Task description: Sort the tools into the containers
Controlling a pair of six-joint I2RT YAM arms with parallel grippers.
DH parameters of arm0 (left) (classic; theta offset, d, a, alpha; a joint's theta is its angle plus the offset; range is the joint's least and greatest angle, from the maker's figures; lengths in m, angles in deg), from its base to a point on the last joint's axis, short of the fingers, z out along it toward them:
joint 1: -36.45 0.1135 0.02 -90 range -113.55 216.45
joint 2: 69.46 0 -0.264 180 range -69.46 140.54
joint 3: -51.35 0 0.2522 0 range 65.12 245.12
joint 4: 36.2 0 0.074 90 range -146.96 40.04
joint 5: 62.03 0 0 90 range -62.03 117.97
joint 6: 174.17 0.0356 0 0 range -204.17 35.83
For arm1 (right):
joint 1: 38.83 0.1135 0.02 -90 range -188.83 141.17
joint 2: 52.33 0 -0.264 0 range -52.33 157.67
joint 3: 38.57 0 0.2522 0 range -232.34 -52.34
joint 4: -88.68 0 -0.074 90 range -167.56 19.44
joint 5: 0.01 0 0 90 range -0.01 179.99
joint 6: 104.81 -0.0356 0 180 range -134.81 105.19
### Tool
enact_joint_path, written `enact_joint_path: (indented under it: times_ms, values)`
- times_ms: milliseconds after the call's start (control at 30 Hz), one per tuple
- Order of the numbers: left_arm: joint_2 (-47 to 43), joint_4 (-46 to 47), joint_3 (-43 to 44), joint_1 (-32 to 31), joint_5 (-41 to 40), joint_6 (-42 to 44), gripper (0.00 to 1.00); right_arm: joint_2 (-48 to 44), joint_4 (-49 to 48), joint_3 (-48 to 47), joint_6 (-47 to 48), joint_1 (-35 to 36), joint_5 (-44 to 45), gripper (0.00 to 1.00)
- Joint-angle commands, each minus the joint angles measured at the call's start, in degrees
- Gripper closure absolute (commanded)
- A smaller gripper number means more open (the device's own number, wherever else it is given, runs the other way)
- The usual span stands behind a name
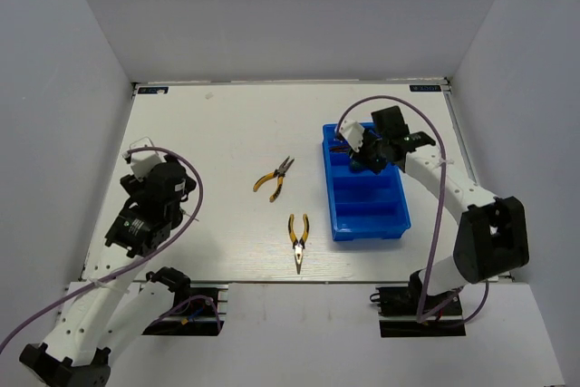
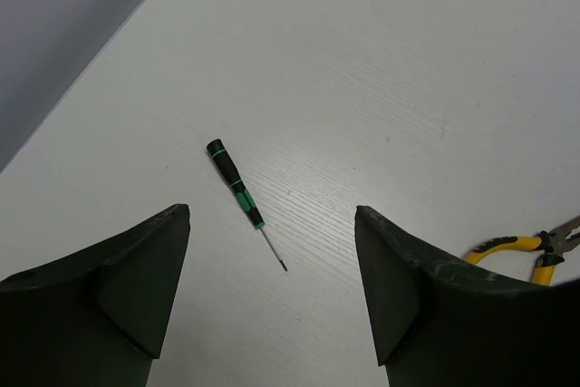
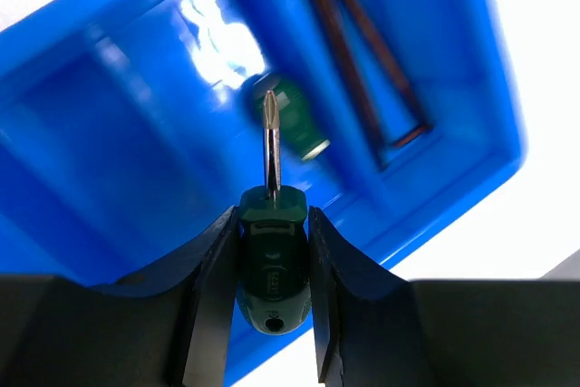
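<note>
The blue tray (image 1: 370, 217) lies at the right of the table. My right gripper (image 1: 370, 153) hangs over its far end, shut on a stubby green-handled screwdriver (image 3: 275, 265) whose tip points down at the tray (image 3: 100, 142). Below lie a second green screwdriver (image 3: 299, 121) and dark hex keys (image 3: 362, 52), in neighbouring compartments. My left gripper (image 1: 156, 186) stands open above the table's left side with nothing between its fingers (image 2: 136, 260). A thin green-banded screwdriver (image 2: 237, 189) lies on the table just ahead of them. Two yellow-handled pliers (image 1: 275, 177) (image 1: 298, 240) rest mid-table.
White walls close the table on the left, far and right sides. One pair of pliers (image 2: 526, 246) shows at the right edge of the left wrist view. The right arm's purple cable (image 1: 426, 124) arcs over the tray's far end.
</note>
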Motion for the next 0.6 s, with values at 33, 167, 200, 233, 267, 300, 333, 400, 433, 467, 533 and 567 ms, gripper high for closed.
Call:
enact_joint_path:
  times_ms: [33, 167, 200, 233, 267, 300, 333, 400, 433, 467, 533, 567]
  values:
    - [0.6, 1.2, -0.4, 0.1, 1.6, 1.2, 0.17, 5.0, -0.8, -7.8, 11.8, -4.4, -10.9, 1.0]
    - [0.6, 2.9, -1.1, 0.1, 3.8, 2.9, 0.17, 8.6, 2.5, -9.5, 19.8, -6.1, -15.6, 1.0]
    - [1.3, 3.8, -1.1, 0.1, 4.9, 4.9, 0.17, 9.1, 3.1, -9.9, 21.1, -6.4, -16.2, 1.0]
    - [1.3, 6.4, -1.8, 0.1, 6.4, 6.7, 0.17, 9.7, 3.6, -10.0, 23.0, -7.2, -16.9, 1.0]
    - [1.9, 8.5, -2.7, 0.1, 12.1, 9.5, 0.17, 11.1, 3.7, -10.0, 24.7, -7.2, -17.3, 1.0]
    - [1.9, 10.5, -3.3, 0.1, 15.5, 14.9, 0.17, 11.3, 3.7, -10.1, 25.7, -7.6, -17.5, 1.0]
    - [3.8, 12.5, -3.9, 0.1, 18.9, 16.9, 0.15, 11.9, 3.3, -9.9, 27.8, -8.3, -18.6, 1.0]
    - [6.5, 14.6, -3.3, 0.1, 25.4, 18.8, 0.15, 12.1, 3.0, -9.2, 32.0, -8.9, -21.1, 1.0]
    - [8.2, 14.6, -2.7, 0.1, 26.6, 19.7, 0.15, 12.3, 2.1, -8.9, 33.2, -9.4, -22.3, 1.0]
    - [11.7, 14.6, -1.7, 0.1, 29.7, 20.4, 0.15, 12.6, 2.2, -8.9, 34.9, -9.6, -23.4, 1.0]
    - [14.7, 16.3, -1.1, 0.1, 36.1, 22.8, 0.12, 14.0, 2.7, -10.3, 35.9, -9.9, -23.5, 1.0]
    - [16.1, 17.0, -0.5, 0.1, 38.0, 23.5, 0.12, 14.6, 2.9, -10.7, 36.2, -9.7, -23.4, 1.0]
